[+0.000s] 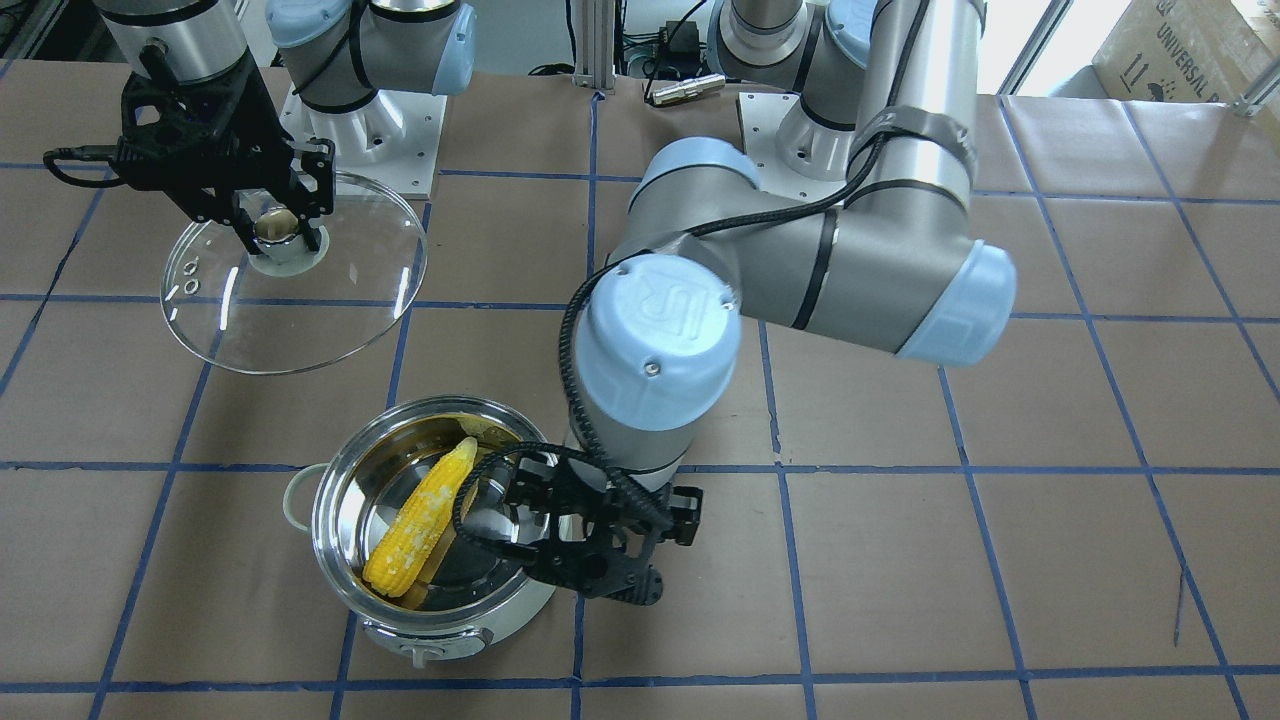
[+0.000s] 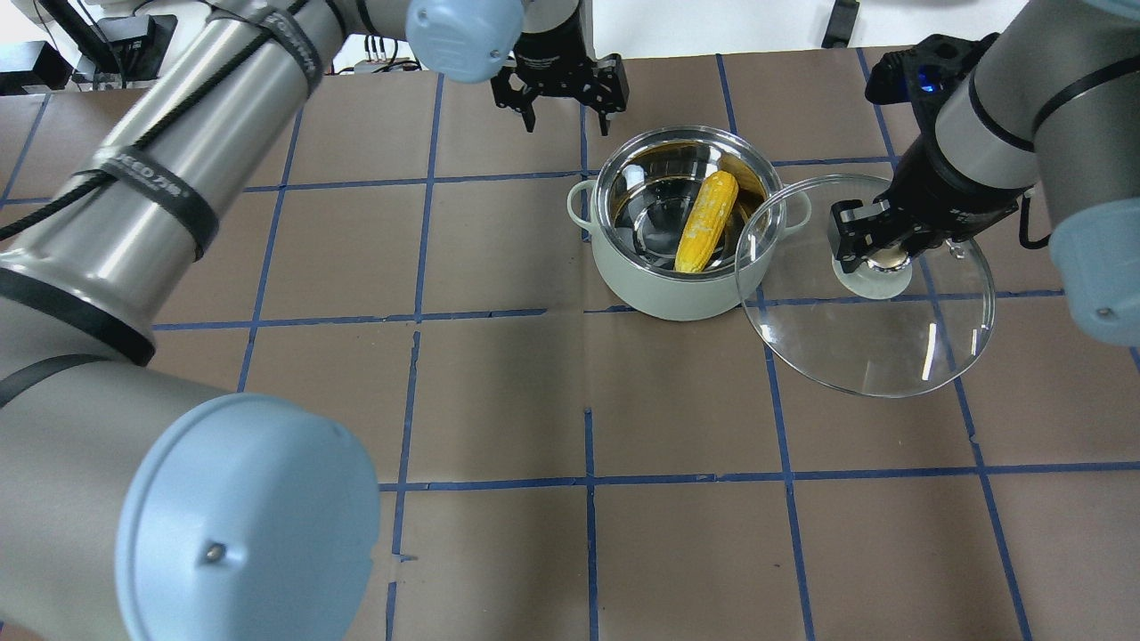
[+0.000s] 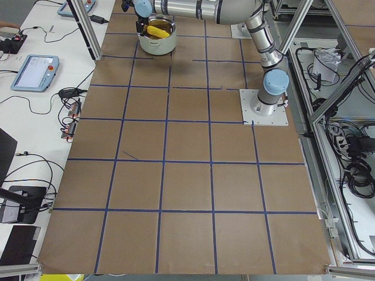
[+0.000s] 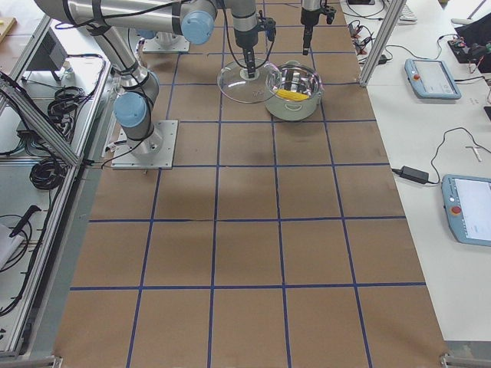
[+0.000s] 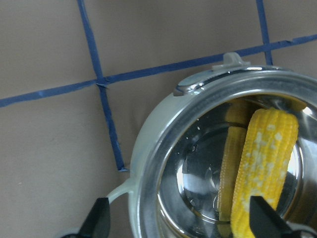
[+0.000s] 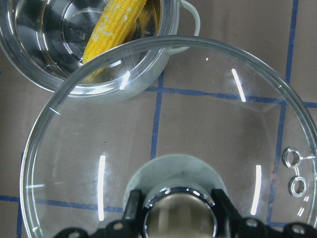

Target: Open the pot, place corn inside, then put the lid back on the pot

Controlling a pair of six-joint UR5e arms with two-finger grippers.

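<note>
The mint-white pot [image 2: 659, 294] stands open on the table, and the yellow corn [image 2: 706, 221] lies slanted inside it. My right gripper [image 2: 877, 254] is shut on the knob of the clear glass lid [image 2: 873, 329] and holds it in the air beside the pot, its edge overlapping the pot's rim in the overhead view. The right wrist view shows the fingers [image 6: 133, 210] clamping the knob, with the corn [image 6: 116, 25] beyond. My left gripper [image 2: 565, 111] is open and empty, above the pot's rim. The left wrist view looks down on the pot [image 5: 148, 148] and the corn [image 5: 262, 163].
The table is brown paper with a blue tape grid [image 2: 588, 481]. My left arm's wrist [image 1: 660, 340] hangs over the table close to the pot [image 1: 480, 625]. The arm bases [image 1: 370, 130] stand at the robot's edge of the table.
</note>
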